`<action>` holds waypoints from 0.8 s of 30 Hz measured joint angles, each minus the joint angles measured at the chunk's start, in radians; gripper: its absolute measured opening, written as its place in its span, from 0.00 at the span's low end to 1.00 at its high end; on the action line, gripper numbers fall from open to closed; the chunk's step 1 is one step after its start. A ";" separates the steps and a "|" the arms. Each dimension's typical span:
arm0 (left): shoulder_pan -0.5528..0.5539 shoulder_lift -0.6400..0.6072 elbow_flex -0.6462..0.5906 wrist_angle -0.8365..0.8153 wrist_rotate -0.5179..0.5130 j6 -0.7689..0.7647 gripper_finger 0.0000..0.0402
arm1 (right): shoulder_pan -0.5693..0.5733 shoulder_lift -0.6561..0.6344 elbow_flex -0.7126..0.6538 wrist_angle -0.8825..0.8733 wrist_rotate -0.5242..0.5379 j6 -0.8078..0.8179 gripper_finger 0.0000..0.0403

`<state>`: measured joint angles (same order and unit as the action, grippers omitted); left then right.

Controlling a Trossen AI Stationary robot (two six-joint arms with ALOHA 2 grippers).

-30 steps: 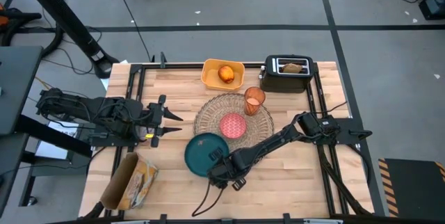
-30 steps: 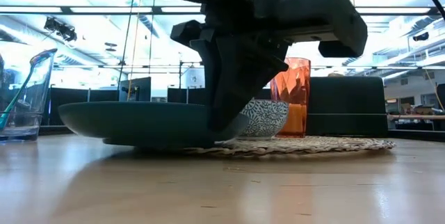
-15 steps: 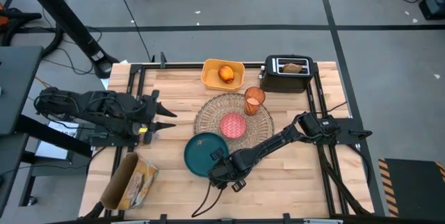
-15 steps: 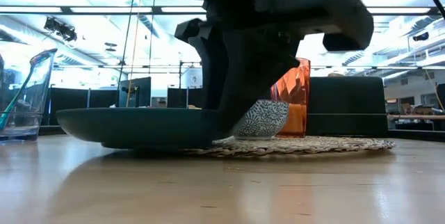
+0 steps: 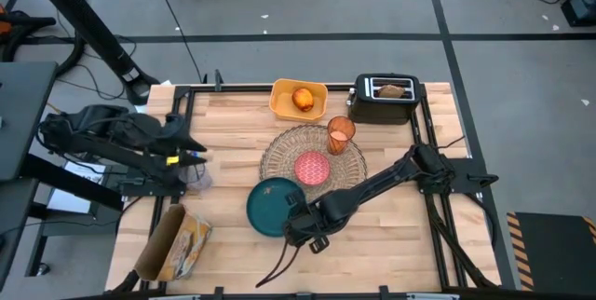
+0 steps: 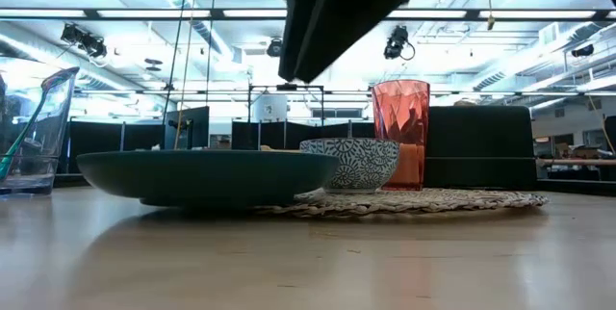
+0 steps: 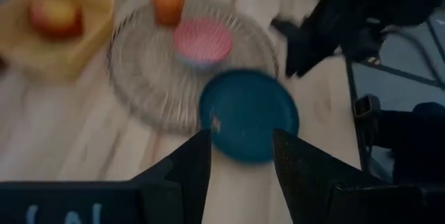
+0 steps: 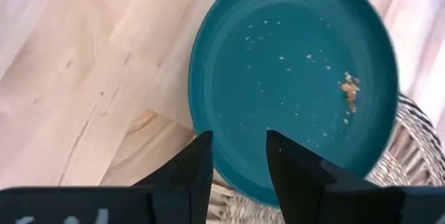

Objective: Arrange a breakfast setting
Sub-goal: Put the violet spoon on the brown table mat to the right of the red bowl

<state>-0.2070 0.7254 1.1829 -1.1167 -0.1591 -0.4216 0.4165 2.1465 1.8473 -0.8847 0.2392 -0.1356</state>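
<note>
The right claw (image 5: 300,232) hangs well above the counter (image 5: 391,235) near its front edge, fingers parted and holding nothing. Directly beneath and beside it lies the dark teal plate (image 5: 273,206), flat on the wood, its far rim overlapping the round woven straw placemat (image 5: 279,151). On the placemat sit the small pink bowl (image 5: 312,168) and, behind it, the translucent orange cup (image 5: 340,135). The left claw (image 5: 191,156) moves by the counter's left edge, fingers apart and empty. The plate looks only half on the mat; a careless nudge could shove it into the bowl or drag the mat askew.
</note>
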 joint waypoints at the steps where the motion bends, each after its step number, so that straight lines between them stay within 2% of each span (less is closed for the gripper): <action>1: 0.000 -0.001 0.002 -0.030 0.001 -0.032 0.40 | 0.001 -0.006 0.000 -0.002 0.002 0.009 0.35; 6: 0.000 0.007 0.003 -0.132 0.011 -0.135 0.40 | 0.010 -0.017 0.000 -0.021 0.004 0.015 0.35; 10: 0.000 0.019 0.003 -0.088 0.100 -0.153 0.40 | 0.010 -0.026 0.000 -0.037 0.003 0.024 0.35; 13: -0.009 0.048 0.003 -0.068 0.127 -0.170 0.40 | 0.009 -0.038 0.000 -0.075 0.003 0.032 0.35; 17: -0.056 0.107 0.003 -0.073 0.132 -0.197 0.40 | 0.019 -0.073 0.000 -0.114 0.004 0.061 0.35; 21: -0.085 0.156 0.048 -0.204 0.086 -0.238 0.40 | 0.029 -0.127 -0.038 -0.104 0.019 0.082 0.35; 24: -0.087 0.172 0.088 -0.333 0.028 -0.287 0.40 | 0.034 -0.200 -0.140 -0.049 0.028 0.123 0.35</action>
<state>-0.2939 0.8976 1.2710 -1.4497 -0.1306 -0.7083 0.4506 1.9469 1.7076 -0.9341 0.2677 -0.0124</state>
